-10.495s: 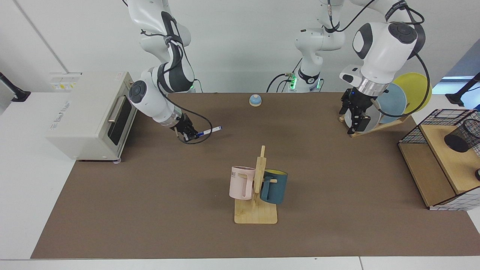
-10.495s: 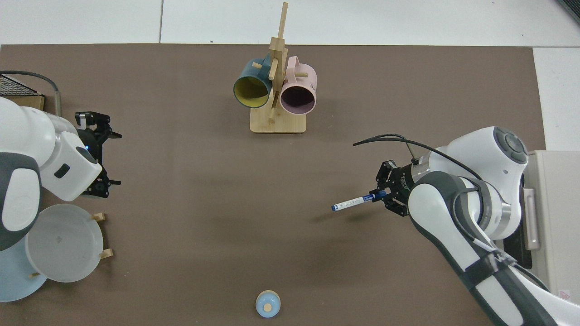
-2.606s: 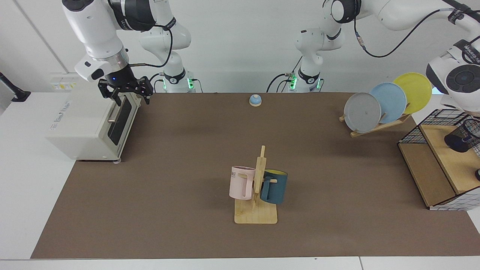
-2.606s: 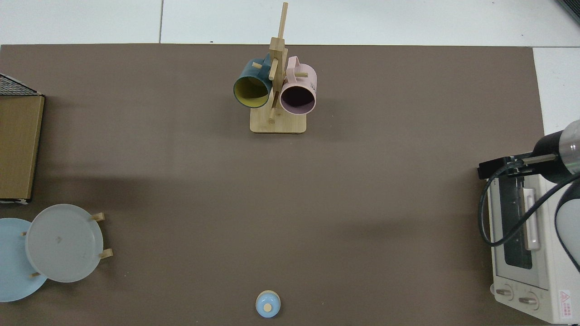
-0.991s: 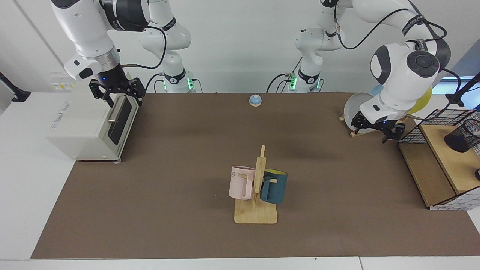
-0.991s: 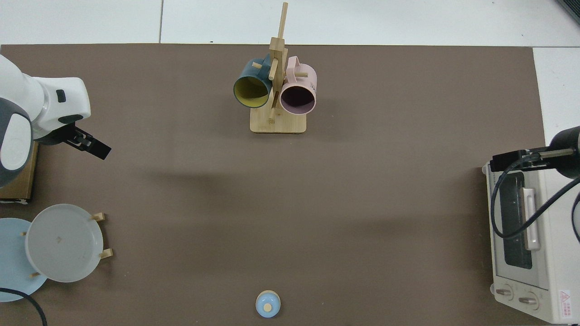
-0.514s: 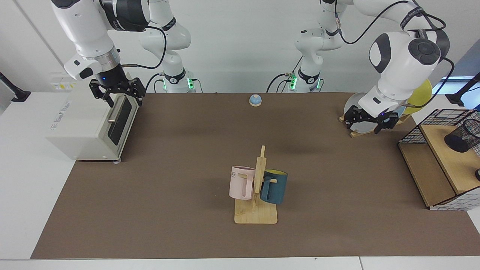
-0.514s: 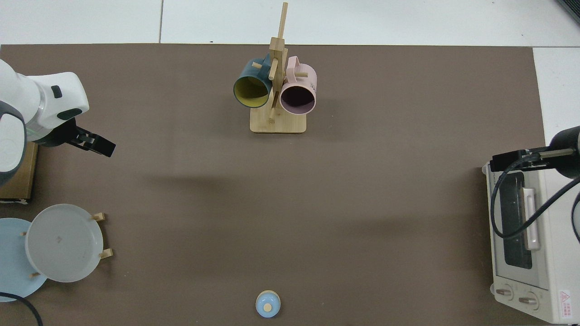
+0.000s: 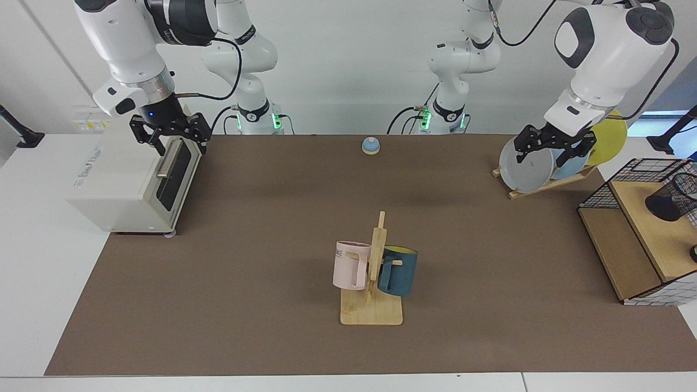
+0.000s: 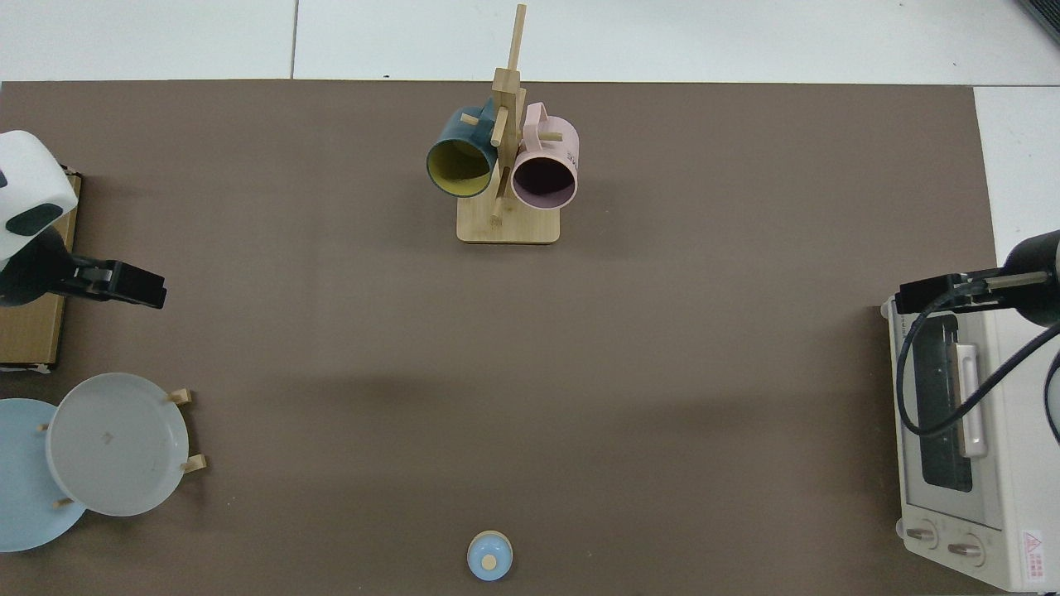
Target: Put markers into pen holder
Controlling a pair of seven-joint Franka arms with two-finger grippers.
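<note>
Lifted and swung back from the table edge since half a second ago, the left gripper [image 9: 551, 150] now hangs in front of the tilted grey plate [image 9: 526, 164] on the wooden plate rack, its two black fingers spread apart and holding nothing. Empty jaws and a retreat away from the black wire-mesh pen holder [image 9: 675, 198] suggest the drop is over and the arm is clearing out. That mesh cup stands upright on the wooden shelf inside the large black wire grid basket [image 9: 604, 190] at the table's end. No marker can be seen anywhere on the brown mat [image 9: 261, 261] or in either claw; whether the slim white marker with the blue cap sits inside the mesh cup cannot be told, as the cup's mouth runs off the frame edge.

Across the table the right gripper [image 9: 169, 134] waits just above the upper front edge of the cream toaster oven [image 9: 128, 179], fingers parted and empty, parked well clear of the working side. From above, the left arm's black claw [image 10: 124, 285] shows beside the wooden shelf, the right arm's [image 10: 940, 291] over the oven's corner. By appearances the task is at or near its end.
</note>
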